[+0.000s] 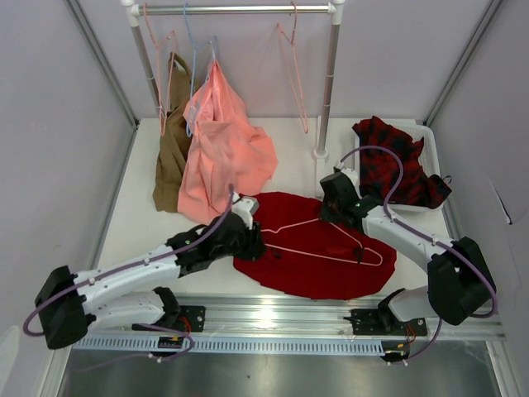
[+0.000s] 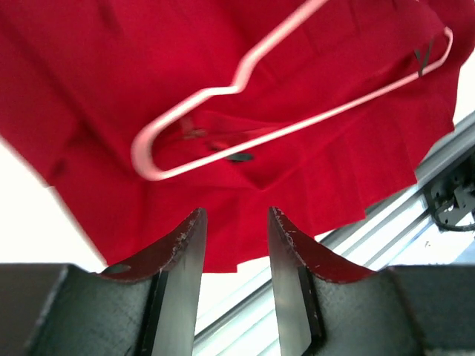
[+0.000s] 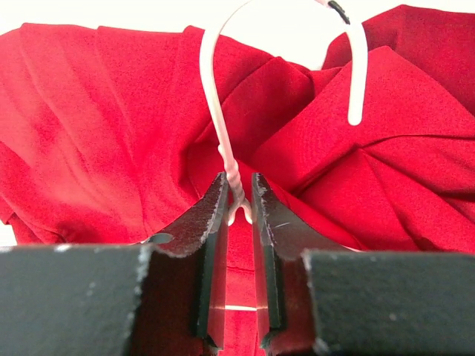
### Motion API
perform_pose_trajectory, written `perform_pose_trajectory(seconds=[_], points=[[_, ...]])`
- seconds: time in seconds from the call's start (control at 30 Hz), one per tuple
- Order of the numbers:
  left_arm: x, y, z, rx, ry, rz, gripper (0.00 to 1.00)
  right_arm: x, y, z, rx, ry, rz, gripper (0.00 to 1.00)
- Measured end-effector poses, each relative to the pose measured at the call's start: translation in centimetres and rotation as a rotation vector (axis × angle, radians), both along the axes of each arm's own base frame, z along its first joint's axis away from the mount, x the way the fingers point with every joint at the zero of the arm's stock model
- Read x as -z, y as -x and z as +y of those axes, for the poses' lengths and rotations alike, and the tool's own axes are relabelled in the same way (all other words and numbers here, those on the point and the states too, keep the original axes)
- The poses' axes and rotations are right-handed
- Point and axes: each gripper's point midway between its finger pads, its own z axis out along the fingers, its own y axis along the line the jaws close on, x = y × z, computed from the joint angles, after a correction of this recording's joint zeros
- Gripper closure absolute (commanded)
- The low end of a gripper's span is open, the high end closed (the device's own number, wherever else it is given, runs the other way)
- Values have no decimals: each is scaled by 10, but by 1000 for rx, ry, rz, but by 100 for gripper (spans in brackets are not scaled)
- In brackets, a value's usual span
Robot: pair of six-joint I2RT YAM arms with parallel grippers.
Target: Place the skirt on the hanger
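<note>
The deep-red skirt [image 1: 322,277] lies spread flat on the table in front of both arms. The pale-pink hanger [image 1: 331,255] lies on top of it, hook toward the back. My right gripper [image 1: 332,210] is shut on the hanger's twisted neck [image 3: 236,185], just below the hook, with the skirt [image 3: 96,126] bunched in folds behind. My left gripper [image 1: 254,238] hovers at the skirt's left edge beside the hanger's left corner [image 2: 139,152]. It is open, with nothing between its fingers [image 2: 182,252]; the skirt [image 2: 96,89] fills the view beyond them.
A clothes rail [image 1: 240,10] stands at the back with a salmon-pink garment [image 1: 223,149], a brown garment [image 1: 171,157], a light blue hanger [image 1: 192,50] and a spare pink hanger [image 1: 293,74]. A red-and-black checked garment [image 1: 397,161] fills a white bin at the right.
</note>
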Motion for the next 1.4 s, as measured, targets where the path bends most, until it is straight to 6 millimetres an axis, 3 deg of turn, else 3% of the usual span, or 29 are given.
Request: perform_pose_trajectory(seconds=[0.27,0.37,0.53,0.8,1.17,1.4], points=[[17,6,-63,94,-82,3,61,0,-1,0,6,-12,3,100],[33,3,-74,94,-126,18,64,0,-2,-1,9,-14,6,100],[59,3,-73,77,-196,45,67,1,-4,-2,15,-18,10,100],[80,6,-68,9,-284,25,64,1,-6,-4,20,-25,10,100],[77,-8,-64,-104,-347,-38,59,0,-9,-6,27,-36,4,100],[86,-13,-64,-118,-391,-44,65,2,-8,-6,27,-39,9,100]])
